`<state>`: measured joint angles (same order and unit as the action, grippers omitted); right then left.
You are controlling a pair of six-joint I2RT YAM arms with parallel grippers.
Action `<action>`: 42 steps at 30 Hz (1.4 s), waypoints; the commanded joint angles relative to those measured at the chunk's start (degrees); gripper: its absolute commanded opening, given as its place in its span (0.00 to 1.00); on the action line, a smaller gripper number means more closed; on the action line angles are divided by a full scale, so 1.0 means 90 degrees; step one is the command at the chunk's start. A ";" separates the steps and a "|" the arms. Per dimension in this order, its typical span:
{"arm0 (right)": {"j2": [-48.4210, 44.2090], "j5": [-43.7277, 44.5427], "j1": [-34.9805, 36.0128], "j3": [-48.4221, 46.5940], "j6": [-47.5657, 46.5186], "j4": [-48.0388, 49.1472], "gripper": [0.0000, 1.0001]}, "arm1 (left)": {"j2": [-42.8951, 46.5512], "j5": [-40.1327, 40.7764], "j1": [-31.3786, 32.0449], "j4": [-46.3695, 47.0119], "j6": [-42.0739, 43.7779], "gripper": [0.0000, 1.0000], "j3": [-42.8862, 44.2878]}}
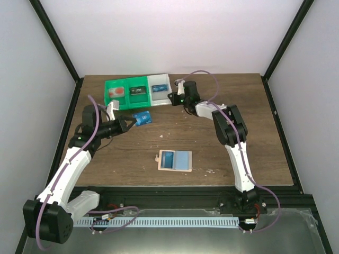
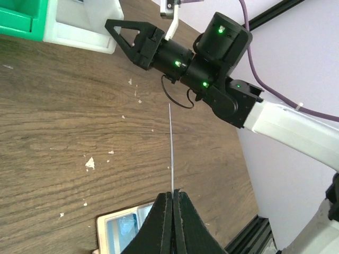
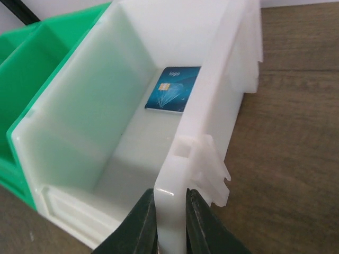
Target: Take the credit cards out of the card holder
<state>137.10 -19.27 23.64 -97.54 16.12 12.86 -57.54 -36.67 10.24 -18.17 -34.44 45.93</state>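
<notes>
The tan card holder (image 1: 162,160) lies flat on the table's middle with a light blue credit card (image 1: 179,159) on it; its corner also shows in the left wrist view (image 2: 103,233). My left gripper (image 1: 130,121) is shut on a blue credit card (image 1: 142,118), held above the table left of centre. In the left wrist view that card (image 2: 171,148) shows edge-on as a thin line rising from my left gripper (image 2: 172,194). My right gripper (image 1: 170,98) is shut on the white bin's wall (image 3: 170,211), its jaws on either side of it in the right wrist view (image 3: 170,197).
A green bin (image 1: 127,92) with two compartments and the white bin (image 1: 159,86) stand side by side at the table's back. A dark blue card (image 3: 174,89) lies in the white bin. The right arm (image 2: 212,58) shows in the left wrist view. White crumbs (image 2: 90,163) dot the wood.
</notes>
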 commanded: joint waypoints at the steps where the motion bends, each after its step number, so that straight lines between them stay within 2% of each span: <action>1: -0.0545 0.0221 0.0121 0.0428 -0.0015 -0.0132 0.11 | -0.0073 0.0083 0.0017 0.0057 0.0107 0.00 -0.0031; 6: -0.1122 0.0259 0.0230 0.1296 -0.0039 0.0227 0.11 | -0.0177 0.0301 -0.0039 0.0049 0.0220 0.00 -0.0004; 16: -0.2163 0.0505 0.0479 0.3016 -0.0051 0.0742 0.11 | -0.0554 0.0087 -0.0079 0.0425 0.0056 0.00 0.0128; 24: -0.2553 0.0509 0.0669 0.3919 0.0208 0.1142 0.10 | -0.1737 -0.0009 0.0032 0.0873 0.0123 0.00 0.0529; 29: -0.2798 0.0292 0.0684 0.4205 0.0386 0.1233 0.11 | -0.2265 0.0379 0.0381 0.1280 -0.0102 0.00 0.0748; 37: -0.3211 0.0068 0.0684 0.4381 0.0705 0.0971 0.29 | -0.3577 0.0587 0.0428 0.1185 -0.0231 0.00 0.1822; 42: -0.3889 -0.0002 0.0684 0.5138 0.0852 0.1040 0.51 | -0.4207 0.0621 0.0451 0.1023 -0.0248 0.00 0.2244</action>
<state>107.72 -17.74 29.10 -55.59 22.35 22.31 -92.62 -31.90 14.02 -8.40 -36.25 64.05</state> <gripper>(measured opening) 0.443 0.019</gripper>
